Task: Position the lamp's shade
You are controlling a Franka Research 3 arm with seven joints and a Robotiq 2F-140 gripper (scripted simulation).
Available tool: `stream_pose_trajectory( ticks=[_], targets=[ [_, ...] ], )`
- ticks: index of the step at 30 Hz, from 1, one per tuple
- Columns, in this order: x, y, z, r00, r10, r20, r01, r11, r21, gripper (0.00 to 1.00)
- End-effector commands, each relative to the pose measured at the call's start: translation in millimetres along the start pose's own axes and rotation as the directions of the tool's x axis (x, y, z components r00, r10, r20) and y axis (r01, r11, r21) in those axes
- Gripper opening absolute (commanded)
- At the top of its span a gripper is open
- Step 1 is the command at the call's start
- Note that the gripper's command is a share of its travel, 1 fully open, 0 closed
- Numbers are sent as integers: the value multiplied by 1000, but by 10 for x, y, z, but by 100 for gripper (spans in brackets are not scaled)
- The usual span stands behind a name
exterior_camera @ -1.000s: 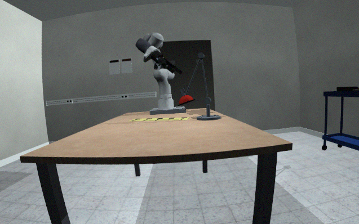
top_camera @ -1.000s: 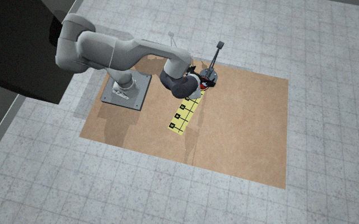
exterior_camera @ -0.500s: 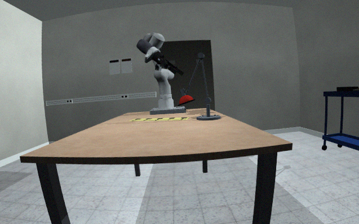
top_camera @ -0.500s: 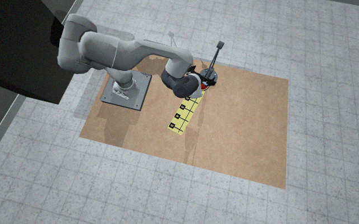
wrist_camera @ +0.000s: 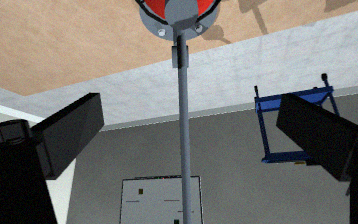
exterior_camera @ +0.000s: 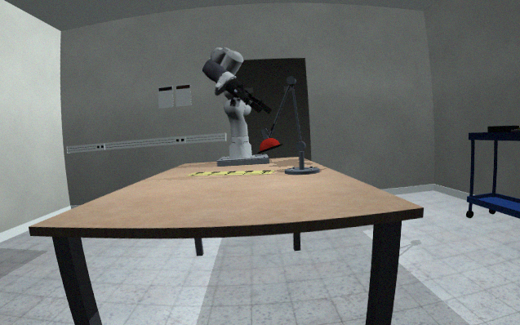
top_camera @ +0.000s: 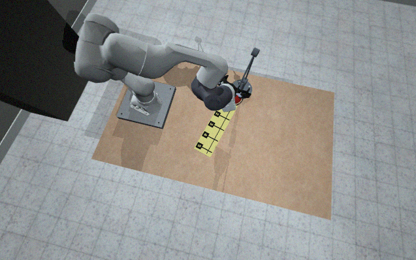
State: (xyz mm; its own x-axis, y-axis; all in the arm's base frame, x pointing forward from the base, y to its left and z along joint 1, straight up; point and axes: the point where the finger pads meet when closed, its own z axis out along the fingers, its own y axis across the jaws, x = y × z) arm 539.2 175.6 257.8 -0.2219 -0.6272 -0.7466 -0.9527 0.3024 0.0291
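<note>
wooden bench [exterior_camera: 224, 204] carries a yellow numbered strip [top_camera: 213, 134] and the lamp [exterior_camera: 296, 118], folded up with its red shade [exterior_camera: 269, 144] near its foot [exterior_camera: 302, 171], beside the strip's near end. gripper [wrist_camera: 180, 130] hangs spread wide around the lamp's rod [wrist_camera: 182, 120], holding nothing. blue cart [exterior_camera: 502, 171] stands aside.
</note>
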Motion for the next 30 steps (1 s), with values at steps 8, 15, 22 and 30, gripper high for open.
stream_pose_trajectory(
  ticks=[8,15,22,30],
  targets=[
    [-12,0,257,1000,-16,1,16,1000,0,100],
    [-10,16,383,1000,-12,-1,12,1000,-3,100],
    [-3,38,562,1000,-6,-5,6,1000,-7,100],
    [-1,47,692,1000,-4,-6,4,1000,-9,100]
  ],
)
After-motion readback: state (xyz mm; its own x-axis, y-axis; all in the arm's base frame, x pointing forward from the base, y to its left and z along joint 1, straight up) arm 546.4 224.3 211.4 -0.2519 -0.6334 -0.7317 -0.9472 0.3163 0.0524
